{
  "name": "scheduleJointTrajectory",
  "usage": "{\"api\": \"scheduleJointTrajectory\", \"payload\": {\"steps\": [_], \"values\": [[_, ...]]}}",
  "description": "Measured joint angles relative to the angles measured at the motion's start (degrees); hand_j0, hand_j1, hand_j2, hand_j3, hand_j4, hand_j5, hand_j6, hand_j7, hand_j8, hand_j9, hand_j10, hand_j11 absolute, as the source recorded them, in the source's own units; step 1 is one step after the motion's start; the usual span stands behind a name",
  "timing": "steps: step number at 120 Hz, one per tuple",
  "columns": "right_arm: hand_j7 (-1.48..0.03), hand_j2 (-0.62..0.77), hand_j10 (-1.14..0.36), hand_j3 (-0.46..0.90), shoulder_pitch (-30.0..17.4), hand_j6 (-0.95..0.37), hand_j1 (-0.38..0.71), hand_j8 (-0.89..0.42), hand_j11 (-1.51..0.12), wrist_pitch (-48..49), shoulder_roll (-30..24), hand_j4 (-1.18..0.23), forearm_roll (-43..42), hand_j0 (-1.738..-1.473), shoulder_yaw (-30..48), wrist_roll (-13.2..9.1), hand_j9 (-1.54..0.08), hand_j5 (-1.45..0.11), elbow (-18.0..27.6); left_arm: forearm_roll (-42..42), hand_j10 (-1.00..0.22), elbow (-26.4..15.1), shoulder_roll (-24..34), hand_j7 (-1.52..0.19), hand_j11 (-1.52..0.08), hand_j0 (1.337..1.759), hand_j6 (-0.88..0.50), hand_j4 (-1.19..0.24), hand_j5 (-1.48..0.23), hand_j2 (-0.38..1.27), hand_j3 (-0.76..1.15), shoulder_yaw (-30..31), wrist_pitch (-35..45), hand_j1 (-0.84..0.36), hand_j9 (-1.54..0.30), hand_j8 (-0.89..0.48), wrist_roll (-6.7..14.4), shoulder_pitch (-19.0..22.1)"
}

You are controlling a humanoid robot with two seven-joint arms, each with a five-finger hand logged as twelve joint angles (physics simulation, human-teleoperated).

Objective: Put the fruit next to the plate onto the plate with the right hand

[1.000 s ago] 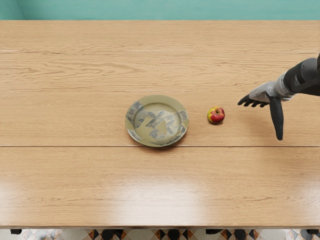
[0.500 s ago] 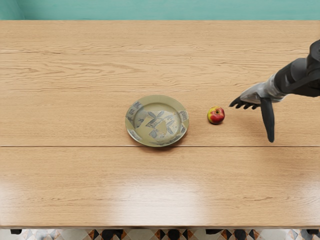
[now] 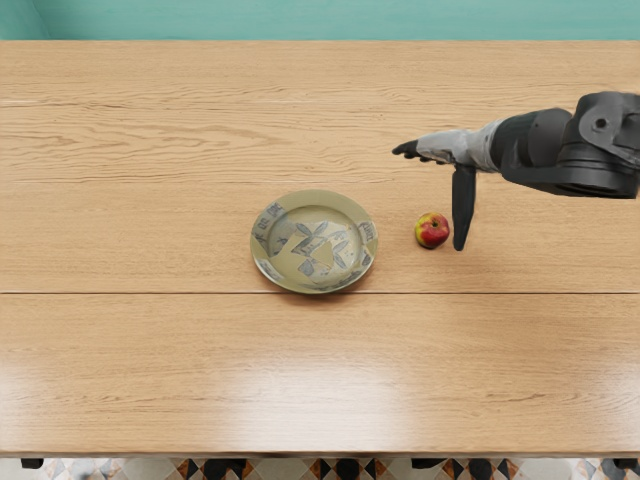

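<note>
We see a wide wooden table (image 3: 150, 350). The right arm reaches in from the right edge, and the right hand (image 3: 447, 150) hovers above and behind the fruit, fingers (image 3: 408, 150) stretched out flat, thumb hanging down, holding nothing. The patterned plate (image 3: 259, 240) sits mid-table. The apple (image 3: 432, 230) lies on the wood just right of the plate, thumb tip just beside it.
</note>
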Motion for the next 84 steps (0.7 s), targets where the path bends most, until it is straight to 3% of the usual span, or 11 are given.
{"api": "scheduleJointTrajectory", "payload": {"steps": [52,84], "values": [[0.0,0.0,0.0,0.0,-7.8,-0.01,-0.35,-0.01,0.0,-11.1,3.8,-0.01,-12.6,-1.658,-2.7,0.0,0.0,0.0,2.0,0.0,0.0,0.0,0.0,0.0,0.0,1.658,0.0,0.0,0.0,0.0,0.0,0.0,0.0,0.35,0.0,0.0,0.0,0.0],[-0.15,-0.02,-0.12,0.0,-8.8,-0.12,-0.21,-0.12,-0.15,-16.2,4.3,-0.12,-17.1,-1.658,-5.0,0.0,-0.15,-0.15,1.8,0.0,0.0,0.0,0.0,0.0,0.0,1.658,0.0,0.0,0.0,0.0,0.0,0.0,0.0,0.35,0.0,0.0,0.0,0.0]]}}
